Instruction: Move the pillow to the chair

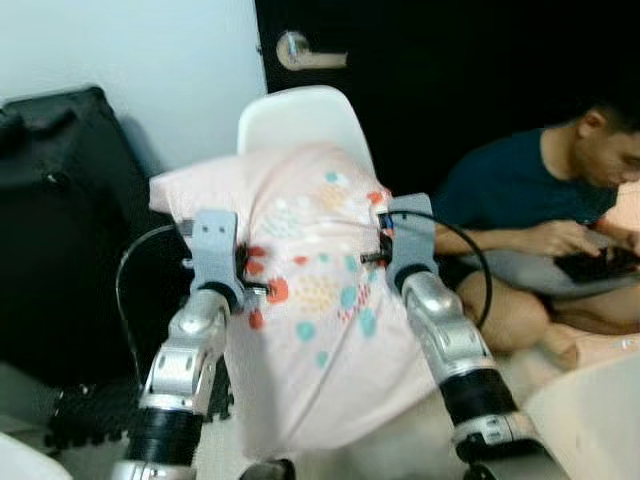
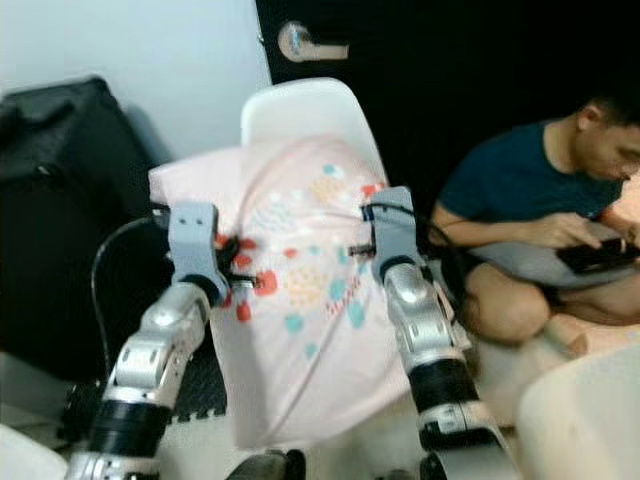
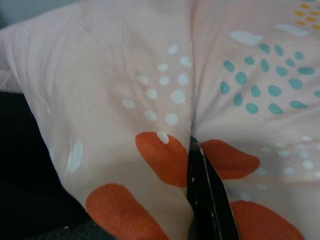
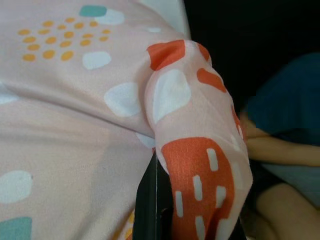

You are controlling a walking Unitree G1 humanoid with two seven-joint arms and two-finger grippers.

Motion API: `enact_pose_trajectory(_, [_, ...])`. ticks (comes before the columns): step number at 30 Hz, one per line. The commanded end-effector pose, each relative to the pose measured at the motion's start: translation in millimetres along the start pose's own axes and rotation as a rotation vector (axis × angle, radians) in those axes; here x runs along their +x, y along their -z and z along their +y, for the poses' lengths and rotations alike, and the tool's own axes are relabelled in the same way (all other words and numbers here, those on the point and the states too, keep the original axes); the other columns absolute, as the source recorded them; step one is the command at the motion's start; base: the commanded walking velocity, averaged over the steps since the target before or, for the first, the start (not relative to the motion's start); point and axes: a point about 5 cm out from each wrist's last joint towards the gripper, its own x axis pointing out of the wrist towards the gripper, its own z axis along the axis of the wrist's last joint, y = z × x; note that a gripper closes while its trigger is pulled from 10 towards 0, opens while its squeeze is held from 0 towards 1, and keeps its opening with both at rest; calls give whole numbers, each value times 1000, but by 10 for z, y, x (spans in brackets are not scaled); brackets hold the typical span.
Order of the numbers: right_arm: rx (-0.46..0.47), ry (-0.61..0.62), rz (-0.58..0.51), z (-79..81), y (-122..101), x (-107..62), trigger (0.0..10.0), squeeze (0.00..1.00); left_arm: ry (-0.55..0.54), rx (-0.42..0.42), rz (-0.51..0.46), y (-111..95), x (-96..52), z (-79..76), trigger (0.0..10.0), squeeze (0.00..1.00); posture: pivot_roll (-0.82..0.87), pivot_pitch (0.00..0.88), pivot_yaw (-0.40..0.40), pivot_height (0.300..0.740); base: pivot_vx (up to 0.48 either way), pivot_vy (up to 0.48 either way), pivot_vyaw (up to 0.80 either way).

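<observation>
Head view — pillow point(image 1: 310, 290) seemingly between grippers.

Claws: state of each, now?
Left claw: shut on the pillow.
Right claw: shut on the pillow.

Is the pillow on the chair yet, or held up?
Held up: both tools, left and right, pinch the pillow, which hangs before the chair; contact with the seat cannot be told.

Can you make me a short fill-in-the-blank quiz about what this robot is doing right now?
1. Both grippers pinch a pink ____ with coloured spots.
2. Behind the pillow stands a white ____.
3. The left gripper and right gripper hold it from ____ sides.
4. The person sits on the robot's ____.

Missing words: pillow; chair; opposite; right
</observation>
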Motion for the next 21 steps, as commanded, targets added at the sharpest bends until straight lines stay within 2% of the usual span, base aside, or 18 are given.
enact_pose_trajectory(1, [12,-1,-41,27,-69,8,10000,0,-6,0,-32,-40,-8,21,10000,0,59,120,46,740,0,0,0])
enact_pose_trajectory(10, [28,-19,-39,60,-71,16,10000,0,-37,-10,-92,-111,-20,104,10000,0,59,115,47,740,0,0,0])
enact_pose_trajectory(15, [40,-31,-30,62,-80,47,10000,0,6,4,-97,-133,78,84,10000,0,64,110,34,740,0,0,0])
enact_pose_trajectory(17, [18,35,-42,-66,-164,120,10000,0,113,85,-92,-224,374,-135,10000,0,66,98,22,740,0,0,0])
enact_pose_trajectory(18, [18,35,-42,-66,-164,120,10000,0,113,85,-92,-224,374,-135,10000,0,66,98,22,740,0,0,0])
enact_pose_trajectory(19, [-18,165,-22,-247,-194,152,10000,0,245,103,-117,-366,503,-459,10000,0,46,84,27,740,0,0,0])
enact_pose_trajectory(20, [-18,165,-22,-247,-194,152,10000,0,245,103,-117,-366,503,-459,10000,0,46,84,27,740,0,0,0])
enact_pose_trajectory(21, [-43,258,-7,-373,-212,163,10000,0,337,116,-135,-468,552,-689,10000,0,46,84,27,740,0,0,0])
